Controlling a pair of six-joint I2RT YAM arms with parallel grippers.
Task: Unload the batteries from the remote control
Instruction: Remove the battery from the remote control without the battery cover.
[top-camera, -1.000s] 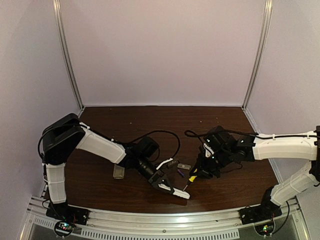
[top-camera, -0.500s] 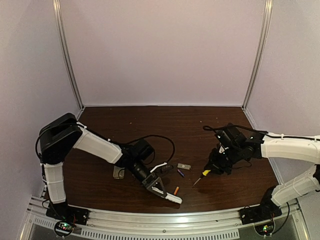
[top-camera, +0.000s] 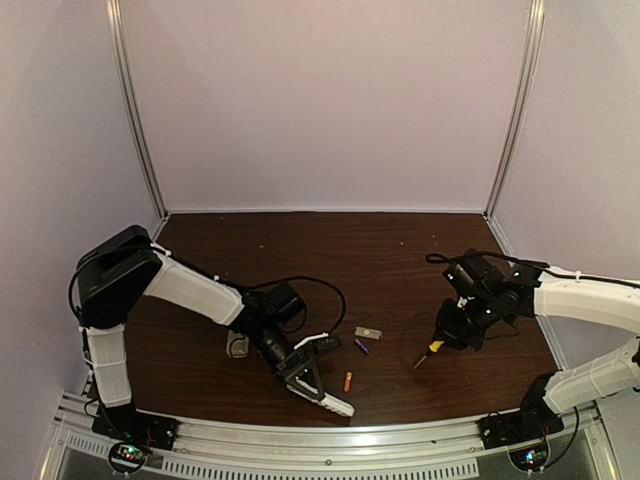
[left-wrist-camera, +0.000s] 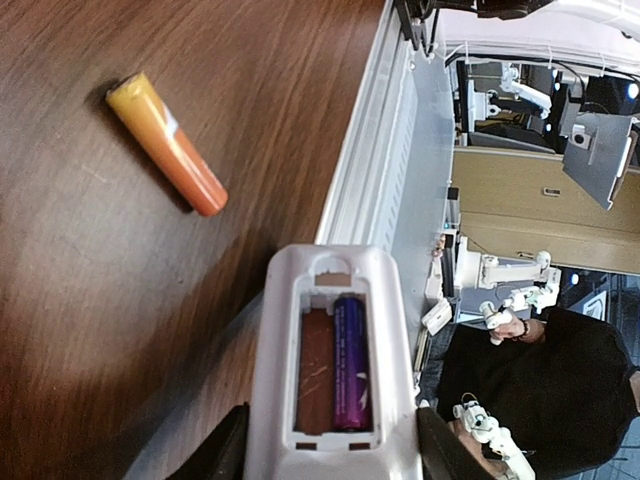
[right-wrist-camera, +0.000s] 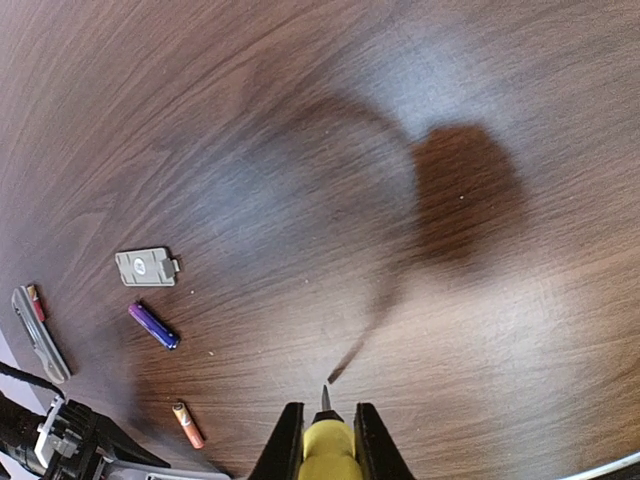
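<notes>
White plastic is gripped across its width by the left hand (left-wrist-camera: 330, 460), fingers held roughly half apart. It is the remote (left-wrist-camera: 330, 340), cover off, held near the front edge of the worktop (top-camera: 300, 250). One slot is seen bare, and a seated purple battery (left-wrist-camera: 350, 362) is lodged in the other, so the unloading is judged part done. An orange battery (left-wrist-camera: 166, 143) is seen lying just beside the remote.

The right hand (right-wrist-camera: 327, 435) is clamped tight on the yellow screwdriver (right-wrist-camera: 330, 458), well apart from the remote. For the next move, that tip would need to be brought across and worked under the seated cell.

The open compartment is shown only by the left wrist view. The loose purple battery (right-wrist-camera: 153, 326) near the grey cover plate (right-wrist-camera: 146, 267) is best shown by the right wrist view. A red battery cannot be picked out with certainty.
</notes>
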